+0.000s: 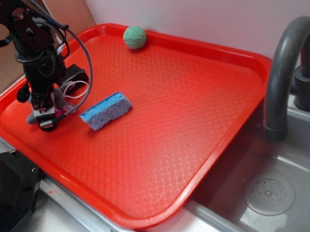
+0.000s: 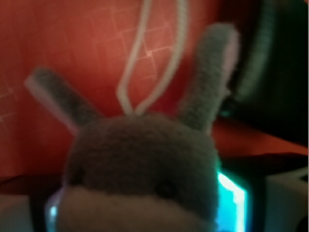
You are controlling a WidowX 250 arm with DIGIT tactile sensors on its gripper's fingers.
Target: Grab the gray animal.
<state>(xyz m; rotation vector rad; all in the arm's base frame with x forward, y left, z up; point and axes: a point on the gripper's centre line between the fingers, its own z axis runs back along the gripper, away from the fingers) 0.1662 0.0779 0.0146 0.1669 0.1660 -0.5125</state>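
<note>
The gray animal (image 2: 140,159), a small plush with two upright ears and a white string loop (image 2: 145,63), fills the wrist view. It sits between the two fingers, whose lit pads (image 2: 232,203) press against both sides of its head. In the exterior view my gripper (image 1: 46,118) is low over the left end of the red tray (image 1: 124,220). A bit of the gray animal (image 1: 33,117) shows beside it. The gripper is shut on the toy.
A blue sponge (image 1: 106,110) lies just right of the gripper. A green knitted ball (image 1: 135,37) rests at the tray's far rim. A dark block (image 1: 76,72) sits behind the arm. A gray faucet (image 1: 283,61) and sink (image 1: 270,193) stand to the right.
</note>
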